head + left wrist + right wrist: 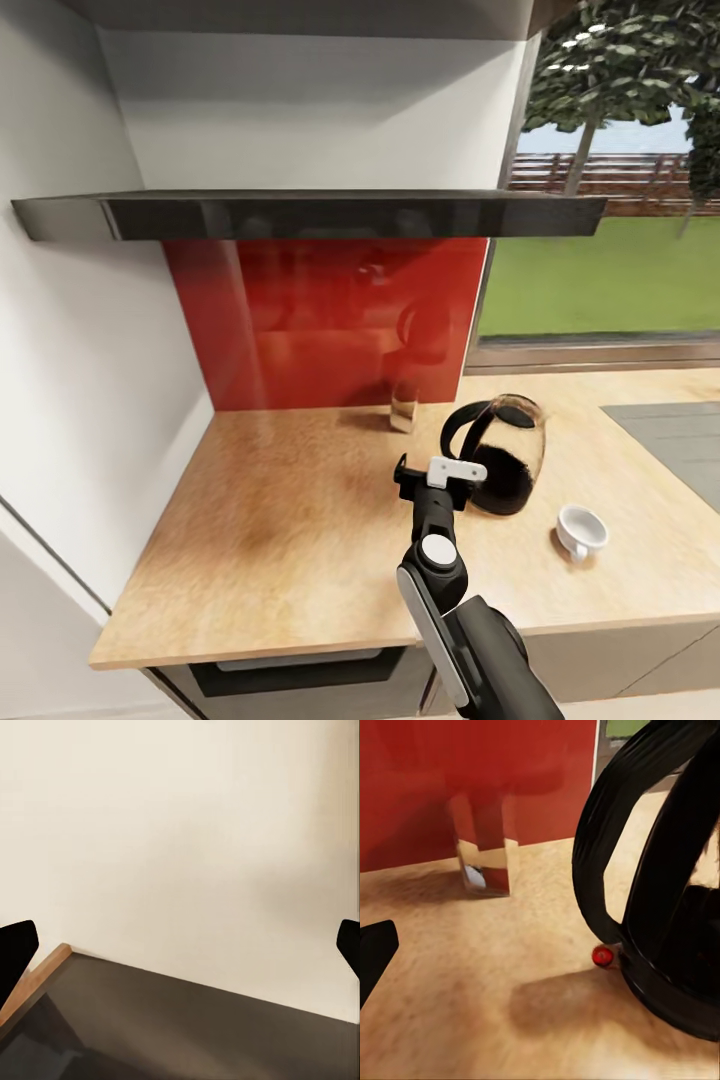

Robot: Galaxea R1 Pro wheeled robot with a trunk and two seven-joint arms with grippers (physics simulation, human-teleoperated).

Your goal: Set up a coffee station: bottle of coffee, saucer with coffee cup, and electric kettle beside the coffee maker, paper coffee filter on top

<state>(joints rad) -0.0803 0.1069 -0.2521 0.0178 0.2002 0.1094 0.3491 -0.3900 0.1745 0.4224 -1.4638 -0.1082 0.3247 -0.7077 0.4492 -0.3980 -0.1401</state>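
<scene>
Glass and black, the electric kettle [497, 455] stood on the kitchen countertop [280, 520], in front of the red back wall [320, 320]. The right gripper [432, 478] hung just beside the kettle's black handle, not holding it. I could not tell how its jaws stood. The left gripper's jaws were wide apart, with nothing between them. The coffee cup [581, 530] sat straight on the counter near the kettle, with no saucer under it. A small shiny thing [403, 408] stood by the wall. I think most of the job was still left.
</scene>
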